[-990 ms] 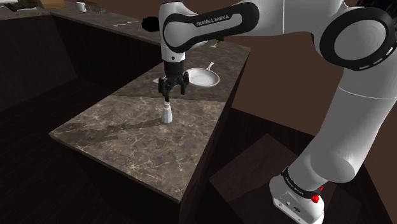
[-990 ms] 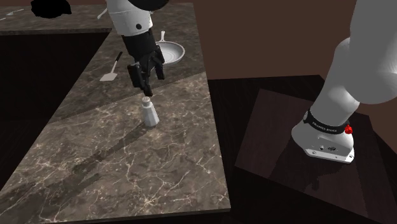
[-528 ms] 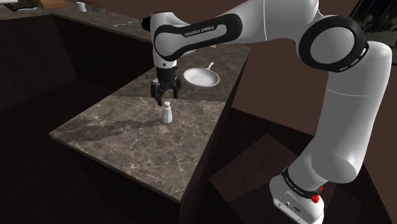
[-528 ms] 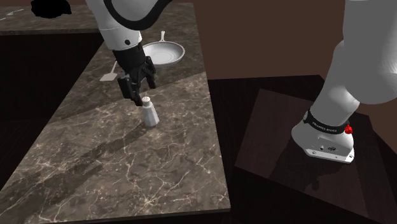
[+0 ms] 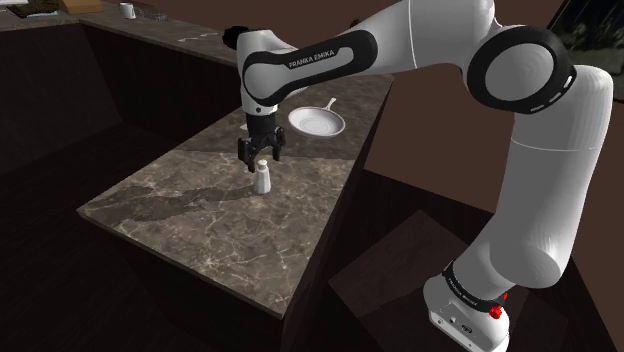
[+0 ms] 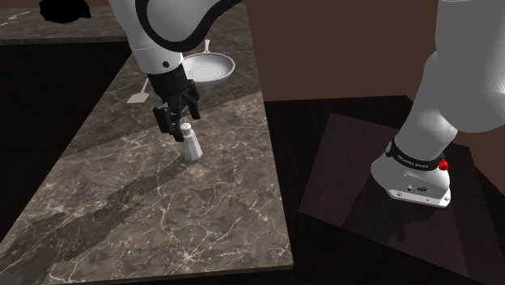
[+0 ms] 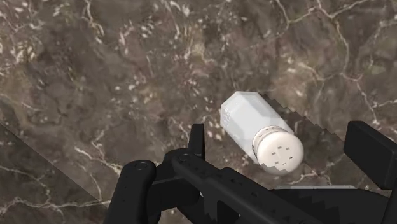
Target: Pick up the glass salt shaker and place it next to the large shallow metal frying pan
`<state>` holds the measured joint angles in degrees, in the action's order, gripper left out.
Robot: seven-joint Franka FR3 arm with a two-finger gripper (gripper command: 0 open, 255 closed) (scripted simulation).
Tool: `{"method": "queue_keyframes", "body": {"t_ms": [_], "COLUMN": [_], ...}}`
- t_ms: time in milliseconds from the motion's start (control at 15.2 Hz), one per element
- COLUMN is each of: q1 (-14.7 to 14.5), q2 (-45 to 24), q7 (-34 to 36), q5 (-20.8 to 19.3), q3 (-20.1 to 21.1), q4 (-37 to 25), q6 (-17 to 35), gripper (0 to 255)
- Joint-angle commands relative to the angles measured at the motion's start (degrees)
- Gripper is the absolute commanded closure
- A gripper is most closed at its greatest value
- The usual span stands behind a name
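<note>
One salt shaker (image 5: 263,180) stands upright on the counter (image 5: 200,220), my spread gripper (image 5: 260,165) straddling its top, frying pan (image 5: 318,122) at its 1 o'clock. Second exterior view: frying pan at 12 o'clock from it, well apart. Wrist view: cap (image 7: 278,151) sits between the fingers (image 7: 197,137), untouched, so I'd drop lower and pinch the body.

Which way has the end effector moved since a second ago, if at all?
Yes. In the shoulder view the end effector has dropped and shifted left, down to the cap of the unmoved salt shaker, open.
</note>
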<state>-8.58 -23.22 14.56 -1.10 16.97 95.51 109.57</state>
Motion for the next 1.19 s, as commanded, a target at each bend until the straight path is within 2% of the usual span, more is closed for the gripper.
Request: {"method": "queue_keyframes", "body": {"t_ms": [0, 66, 132, 726, 1122], "q1": [0.00, 0.00, 0.00, 0.00, 0.09], "q2": [0.00, 0.00, 0.00, 0.00, 1.47], "q7": [0.00, 0.00, 0.00, 0.00, 0.03], "q5": [0.00, 0.00, 0.00, 0.00, 0.39], "q3": [0.00, 0.00, 0.00, 0.00, 0.20], "q4": [0.02, 0.01, 0.01, 0.02, -2.58], "q6": [0.03, 0.02, 0.02, 0.03, -3.98], "gripper": [0, 0, 255, 255, 255]}}
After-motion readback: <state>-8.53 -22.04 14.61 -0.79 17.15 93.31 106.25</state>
